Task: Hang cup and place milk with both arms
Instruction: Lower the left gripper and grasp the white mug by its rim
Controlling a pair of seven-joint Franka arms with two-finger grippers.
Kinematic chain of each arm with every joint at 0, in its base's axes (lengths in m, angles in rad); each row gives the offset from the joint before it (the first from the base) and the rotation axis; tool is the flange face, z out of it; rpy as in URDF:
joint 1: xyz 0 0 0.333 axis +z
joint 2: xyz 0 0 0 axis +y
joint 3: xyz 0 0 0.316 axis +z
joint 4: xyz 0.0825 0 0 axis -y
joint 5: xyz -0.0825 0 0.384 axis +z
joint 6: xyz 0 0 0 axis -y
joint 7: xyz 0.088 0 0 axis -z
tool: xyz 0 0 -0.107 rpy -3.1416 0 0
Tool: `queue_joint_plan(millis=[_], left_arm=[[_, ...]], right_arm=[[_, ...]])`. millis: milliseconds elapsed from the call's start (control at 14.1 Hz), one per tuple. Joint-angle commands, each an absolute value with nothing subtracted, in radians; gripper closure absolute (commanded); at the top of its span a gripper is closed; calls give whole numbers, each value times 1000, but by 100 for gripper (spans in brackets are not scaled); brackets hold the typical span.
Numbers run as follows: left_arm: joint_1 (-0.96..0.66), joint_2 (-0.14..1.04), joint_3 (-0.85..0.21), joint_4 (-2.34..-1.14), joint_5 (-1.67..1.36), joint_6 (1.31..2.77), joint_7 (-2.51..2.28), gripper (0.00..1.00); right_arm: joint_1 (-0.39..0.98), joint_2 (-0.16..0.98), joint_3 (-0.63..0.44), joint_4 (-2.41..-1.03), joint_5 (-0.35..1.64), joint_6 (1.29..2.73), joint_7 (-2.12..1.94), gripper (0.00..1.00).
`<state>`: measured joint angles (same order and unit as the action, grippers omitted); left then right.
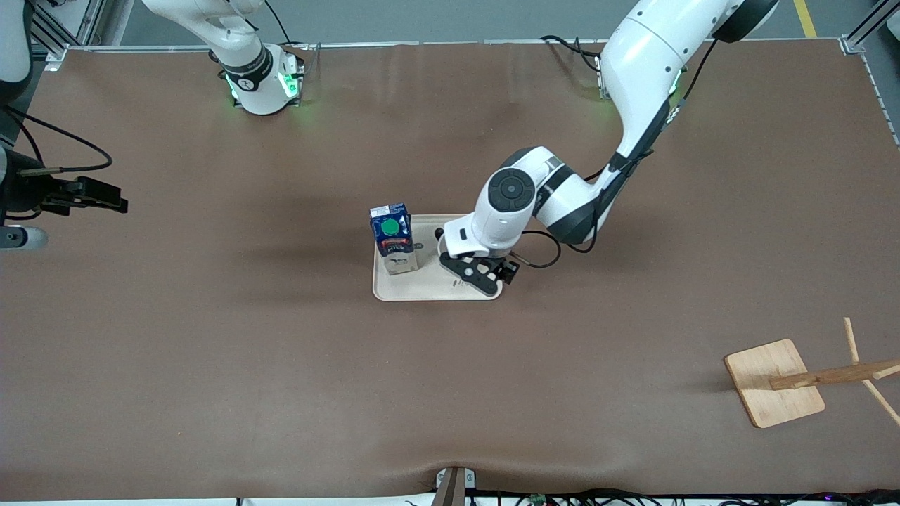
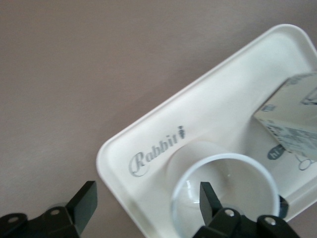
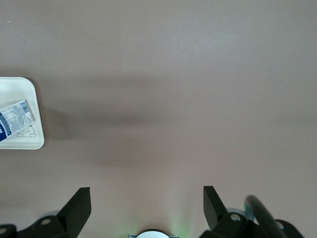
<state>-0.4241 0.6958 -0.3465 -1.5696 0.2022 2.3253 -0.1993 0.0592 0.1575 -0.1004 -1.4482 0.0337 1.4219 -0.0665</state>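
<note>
My left gripper [image 1: 472, 273] is down over the cream tray [image 1: 429, 292] at mid-table, fingers spread wide. In the left wrist view one finger [image 2: 210, 201] sits inside the cup [image 2: 225, 191] while the other is out past the tray's edge, so nothing is clamped. From the front I can't see the cup; the arm covers it. The milk [image 1: 392, 237] stands upright on the same tray, just beside the cup, toward the right arm's end. My right gripper [image 3: 143, 208] waits with its fingers wide over bare table at its own end. The wooden rack [image 1: 780, 383] sits well apart, nearer the front camera at the left arm's end.
</note>
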Motion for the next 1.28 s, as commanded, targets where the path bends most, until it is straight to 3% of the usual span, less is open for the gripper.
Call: queue_joint_plan(millis=[0,284,640,711,1208], left_arm=[[-440,715,-344,-1543,222,2335,-143,18],[-454,732,-342,-1545,225,2335,-97,32],[-454,747,-337,-1531,221,2336,-106,96],[-453,747,-337,-1531,221,2336,-107,100],[-417,666,-336,-1517,199,2258,-107,100]], right_arm=[[81,155,-101,-1447,48,1424,-17,0],[78,155,-101,-1448,58,1422,-17,0],[77,155,-101,-1448,58,1416,-17,0],[77,155,-101,-1448,58,1417,-15,0],[78,155,-101,-1450,106,1417,-12,0]])
